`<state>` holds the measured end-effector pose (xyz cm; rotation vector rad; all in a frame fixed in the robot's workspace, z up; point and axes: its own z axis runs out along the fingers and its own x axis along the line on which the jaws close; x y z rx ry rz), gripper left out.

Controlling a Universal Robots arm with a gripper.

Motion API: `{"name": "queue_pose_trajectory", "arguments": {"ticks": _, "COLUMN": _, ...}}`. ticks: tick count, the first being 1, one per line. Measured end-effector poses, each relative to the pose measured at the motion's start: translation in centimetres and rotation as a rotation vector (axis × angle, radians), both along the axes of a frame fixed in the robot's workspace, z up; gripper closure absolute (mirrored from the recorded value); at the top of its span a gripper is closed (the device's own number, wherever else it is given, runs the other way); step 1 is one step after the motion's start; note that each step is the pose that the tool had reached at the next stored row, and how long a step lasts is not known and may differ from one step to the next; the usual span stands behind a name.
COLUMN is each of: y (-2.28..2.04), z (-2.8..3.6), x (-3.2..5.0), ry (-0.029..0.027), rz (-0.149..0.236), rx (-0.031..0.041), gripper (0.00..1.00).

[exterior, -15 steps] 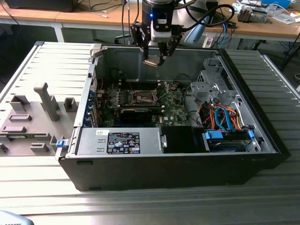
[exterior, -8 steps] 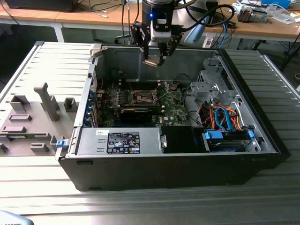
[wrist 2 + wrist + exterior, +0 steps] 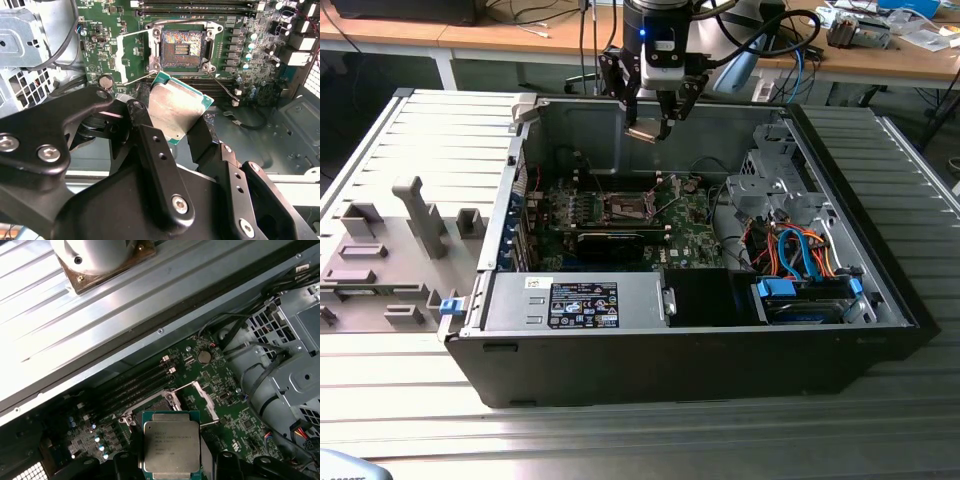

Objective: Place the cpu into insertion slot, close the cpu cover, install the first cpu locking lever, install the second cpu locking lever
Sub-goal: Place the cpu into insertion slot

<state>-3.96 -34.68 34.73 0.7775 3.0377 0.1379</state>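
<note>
I have the pincer (image 3: 653,126) closed on the cpu (image 3: 645,132), its two black fingers (image 3: 201,136) pressing on opposite edges of the chip so the faces stay untouched. In the exterior view it hangs high over the open case (image 3: 700,350), in front of the rear wall and well clear of the board (image 3: 685,235). Gripping by the edges keeps the underside free to meet the contacts, and the height keeps the chip away from cables and brackets.

In both wrist views the cpu's silvery-grey lid faces the cameras, so the contact side points down toward the board. It is a flat square with a green rim showing around the metal, and faint print on the lid.

The slot (image 3: 182,47) lies bare below and ahead of the chip, its brownish contact field exposed inside a dark rim. The cover (image 3: 119,59) is swung back beside it, leaving the way in open. The thin wires near the socket corners are probably the levers, though I cannot be sure. The case rests on a ribbed metal surface (image 3: 620,440).
</note>
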Motion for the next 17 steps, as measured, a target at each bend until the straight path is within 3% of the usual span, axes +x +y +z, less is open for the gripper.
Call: {"name": "queue_pose_trajectory", "arguments": {"ticks": 17, "y": 0.00, "z": 0.00, "x": 0.00, "ry": 0.0000, "rz": -0.017, "rx": 0.0001, "gripper": 0.45}}
